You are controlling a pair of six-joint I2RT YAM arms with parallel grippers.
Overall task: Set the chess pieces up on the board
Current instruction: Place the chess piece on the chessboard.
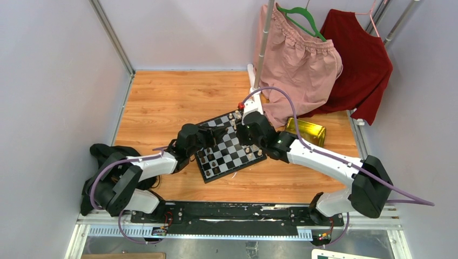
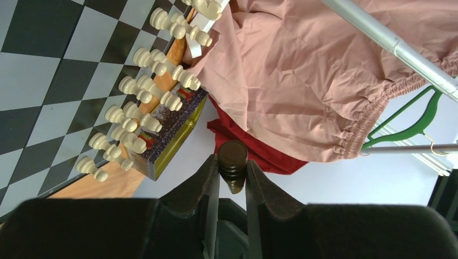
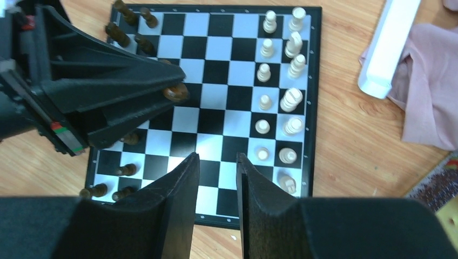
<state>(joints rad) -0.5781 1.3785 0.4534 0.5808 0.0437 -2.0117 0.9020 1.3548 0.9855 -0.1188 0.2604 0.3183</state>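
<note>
Clearly, left gripper (image 2: 232, 162) pinches dark chess piece (image 2: 233, 153), base pointing outward, right gripper (image 3: 216, 158) part-open, empty.

- The board (image 3: 216, 116): a small, flat square of black and pale checks with a thin black border. It lies on the table (image 3: 345, 135).
- The dark chess pieces (image 3: 125, 11): tiny brown-black figures standing in the board's two outer rows on one side. Some are grouped at one corner and others at the opposite corner of that side.
- The held piece (image 2: 233, 154): one more dark figure, clamped in the left pincer (image 2: 233, 163) above the board's dark side.
</note>
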